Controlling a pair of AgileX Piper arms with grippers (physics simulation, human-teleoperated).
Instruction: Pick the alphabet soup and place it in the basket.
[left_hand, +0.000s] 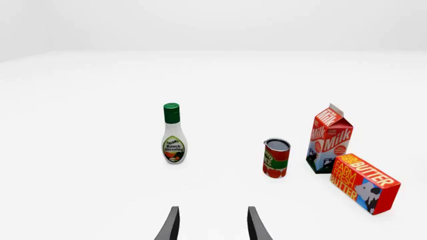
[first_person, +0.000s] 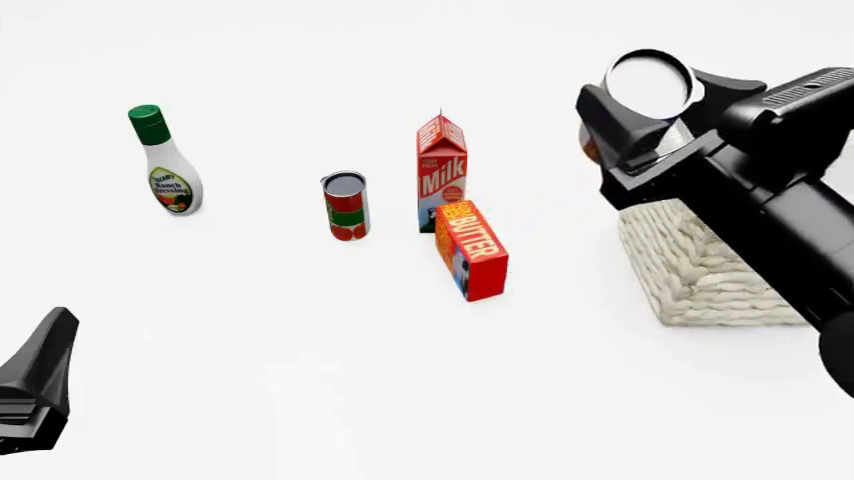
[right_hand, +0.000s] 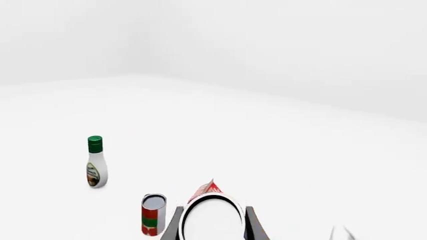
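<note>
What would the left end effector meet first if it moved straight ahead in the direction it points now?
Probably nothing: the left end effector points between the ranch dressing bottle and the red-and-green can. The gap looks free as far as its wrist view shows, though depth is uncertain.

Front view high, looking down, both wrist views low, sharing ranch bottle

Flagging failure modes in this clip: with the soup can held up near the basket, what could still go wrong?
1. In the front view the right gripper holds the soup can only near its top; it could slip or tilt on release.
2. The right arm hides most of the basket, so I cannot confirm the can is over the opening; it may catch the rim or fall outside.
3. A wide swing could hit the milk carton.
</note>
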